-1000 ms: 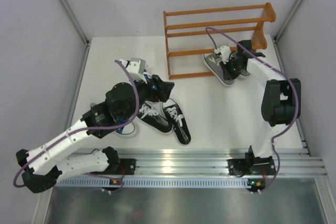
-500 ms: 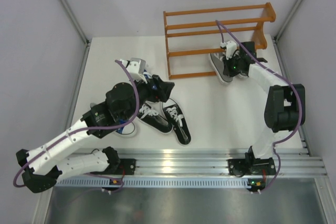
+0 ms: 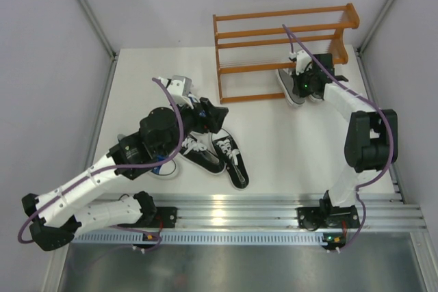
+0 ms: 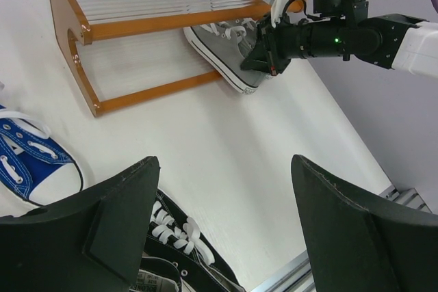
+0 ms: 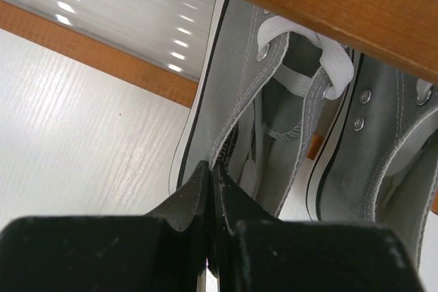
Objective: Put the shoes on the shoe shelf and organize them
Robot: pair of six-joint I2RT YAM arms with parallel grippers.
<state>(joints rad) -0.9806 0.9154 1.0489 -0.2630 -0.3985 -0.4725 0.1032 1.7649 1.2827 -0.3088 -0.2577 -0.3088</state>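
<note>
Overhead, a shelf rail crosses the grey shoe pinched tight by the right gripper; the left gripper gapes empty.

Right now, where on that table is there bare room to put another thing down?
The widest bare table lies in front of the shelf, right of the black shoes. The far left corner is bare too. Crowded: under the left arm, and the shelf's right end, where the right gripper pinches a grey shoe.

walls — plain grey | table white | posts aluminium | light — even
</note>
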